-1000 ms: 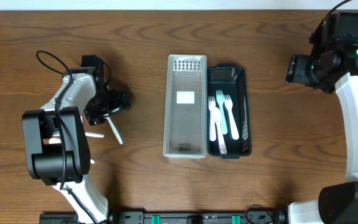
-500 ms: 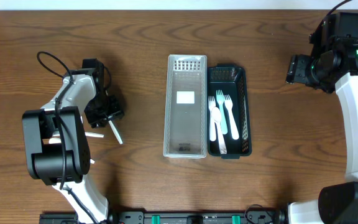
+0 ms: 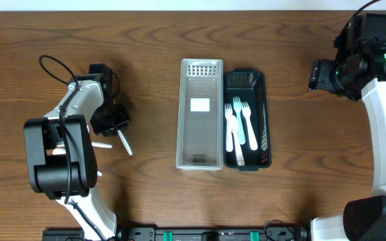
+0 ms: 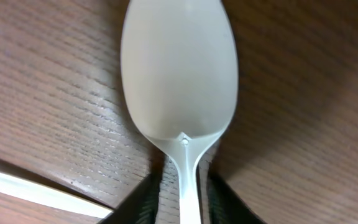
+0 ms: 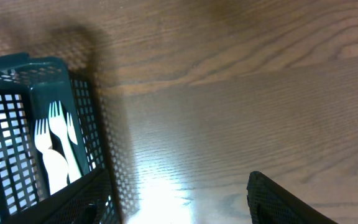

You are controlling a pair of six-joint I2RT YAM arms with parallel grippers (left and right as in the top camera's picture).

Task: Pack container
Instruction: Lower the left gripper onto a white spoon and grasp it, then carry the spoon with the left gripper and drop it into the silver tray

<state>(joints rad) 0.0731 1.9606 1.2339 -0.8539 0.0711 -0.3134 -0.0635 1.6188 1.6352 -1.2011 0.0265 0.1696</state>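
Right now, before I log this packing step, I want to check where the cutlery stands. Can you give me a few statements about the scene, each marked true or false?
1. The forks lie in the clear tray. False: the forks lie in the dark green basket; the clear tray holds none.
2. The left gripper has its fingers on either side of a white spoon's handle. True.
3. The right gripper holds a fork. False: it is open and empty, above bare table.
4. The dark green basket stands right beside the clear tray. True.
5. A second white utensil lies on the table near the spoon. True.
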